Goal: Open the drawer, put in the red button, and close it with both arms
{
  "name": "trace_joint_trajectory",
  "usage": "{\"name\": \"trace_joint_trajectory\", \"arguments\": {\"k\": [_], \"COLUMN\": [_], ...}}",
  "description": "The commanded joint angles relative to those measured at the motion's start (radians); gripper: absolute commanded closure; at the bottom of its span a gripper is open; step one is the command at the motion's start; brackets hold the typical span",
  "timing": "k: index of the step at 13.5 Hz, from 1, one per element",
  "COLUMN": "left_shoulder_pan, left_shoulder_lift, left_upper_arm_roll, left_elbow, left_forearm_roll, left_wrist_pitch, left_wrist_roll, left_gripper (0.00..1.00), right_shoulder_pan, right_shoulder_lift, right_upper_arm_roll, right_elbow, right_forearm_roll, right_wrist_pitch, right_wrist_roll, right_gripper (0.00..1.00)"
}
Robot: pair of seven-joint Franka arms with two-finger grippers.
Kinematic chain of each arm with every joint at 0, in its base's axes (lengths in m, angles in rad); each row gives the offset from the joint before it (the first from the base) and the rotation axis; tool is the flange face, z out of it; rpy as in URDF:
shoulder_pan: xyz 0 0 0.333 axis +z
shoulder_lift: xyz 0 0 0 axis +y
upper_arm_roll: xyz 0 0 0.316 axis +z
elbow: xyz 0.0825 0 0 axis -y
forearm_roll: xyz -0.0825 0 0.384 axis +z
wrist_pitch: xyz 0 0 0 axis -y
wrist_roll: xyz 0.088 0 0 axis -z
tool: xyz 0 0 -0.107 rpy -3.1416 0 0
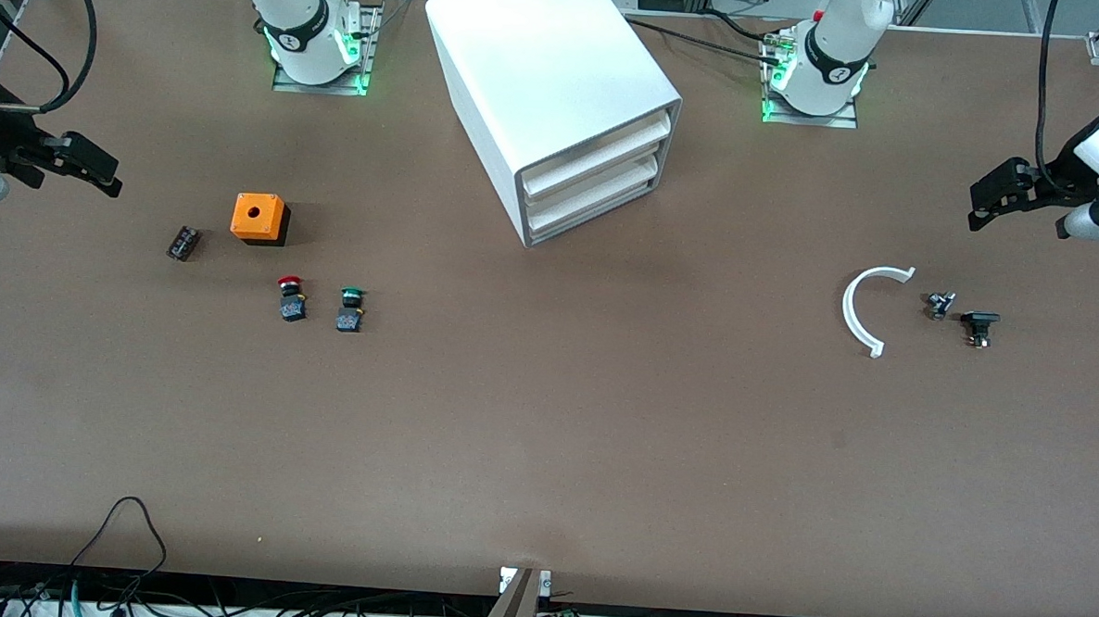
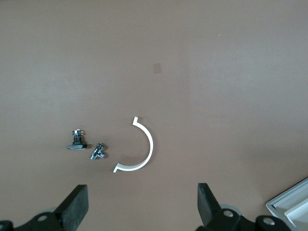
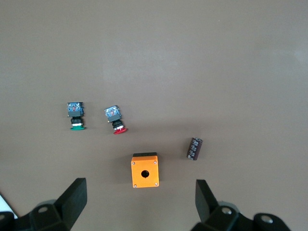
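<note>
The red button lay left of centre in the front view, beside the green button. The cabinet's drawers were closed. Left gripper and right gripper hovered released at the frame's edges.

A robotics lab: two bolted-down arm bases on a brown table, cables trailing along its edge.

The cabinet is cut off at the left wrist view's corner.
</note>
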Motion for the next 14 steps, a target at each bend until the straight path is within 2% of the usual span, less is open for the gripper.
{"name": "trace_joint_trajectory", "arguments": {"k": [1,14], "left_shoulder_pan": [0.003,0.001], "left_shoulder_lift": [0.006,0.021], "left_upper_arm_roll": [-0.002,-0.006], "left_elbow": [0.024,0.048], "left_forearm_roll": [-0.005,-0.008], "left_wrist_pitch": [-0.027,-0.033], "left_wrist_roll": [0.031,0.016], "left_gripper": [0.0,0.0], "right_shoulder_pan": [-0.007,-0.007], "right_shoulder_lift": [0.008,0.008], "right_upper_arm_roll": [0.001,-0.009], "right_elbow": [0.024,0.032], "right_forearm_roll": [0.011,0.008], "right_wrist_pitch": [-0.026,-0.043], "right_wrist_roll": [-0.021,-0.018], "right_gripper": [0.0,0.0]}}
